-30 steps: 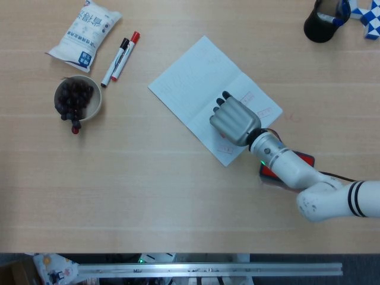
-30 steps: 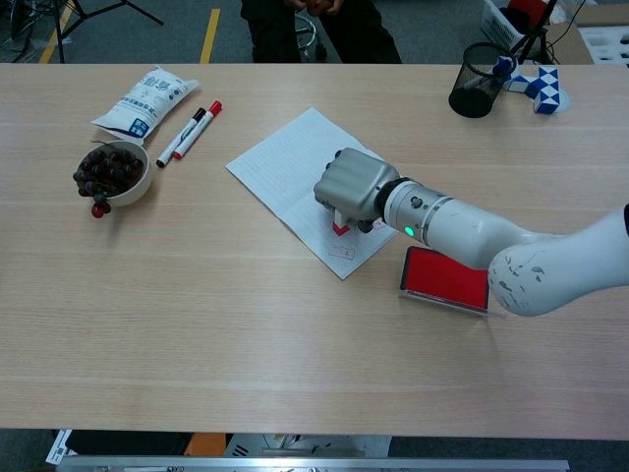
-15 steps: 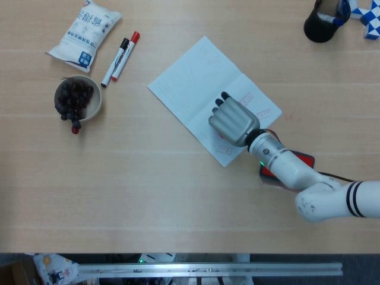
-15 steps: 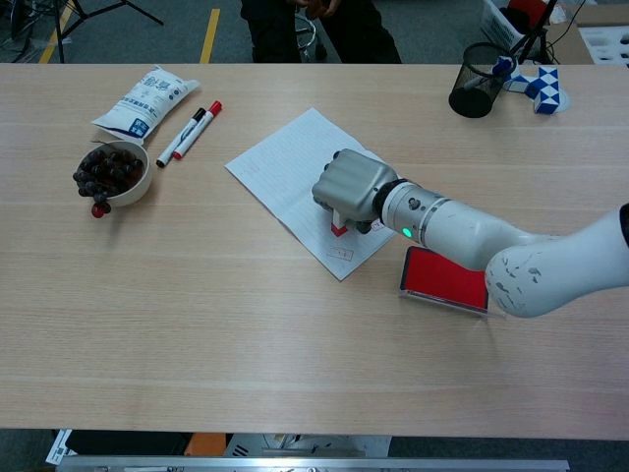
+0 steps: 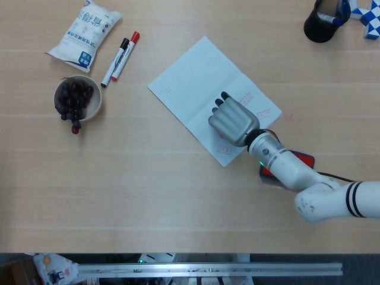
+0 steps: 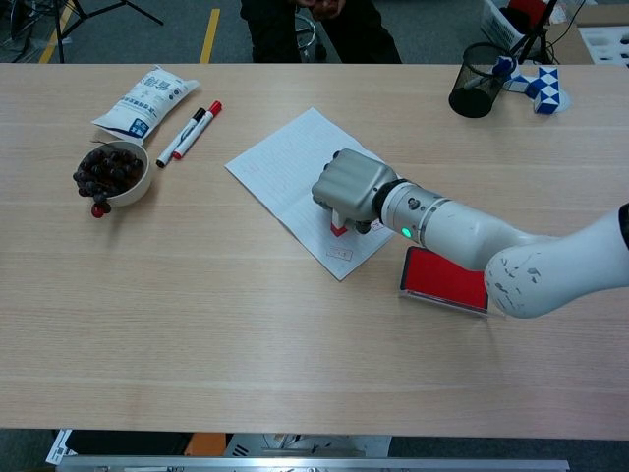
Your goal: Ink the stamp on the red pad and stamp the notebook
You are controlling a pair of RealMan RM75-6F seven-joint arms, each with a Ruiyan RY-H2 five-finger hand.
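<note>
- While the head view shows only the back of my right hand [image 5: 233, 123] over the notebook [image 5: 196, 83], the chest view shows the stamp [image 6: 338, 226] poking out beneath the curled fingers [image 6: 334, 197], its red base on the page.
- My right hand is closed round the stamp, gripping it upright; my left hand shows in neither view.
- The notebook lies open and skewed, white lined pages, with faint red rectangular marks near its lower right corner by my hand.
- The red pad [image 6: 446, 277] sits just right of the notebook, partly under my forearm in the head view.
- Left of the notebook lie two markers [image 5: 120, 58], a bowl [image 5: 78, 98] of dark fruit and a white packet [image 5: 85, 31]; far right of it stands a black cup [image 5: 321, 22].
- The table [image 5: 148, 190] is pale wood; beyond it the chest view shows a grey floor.
</note>
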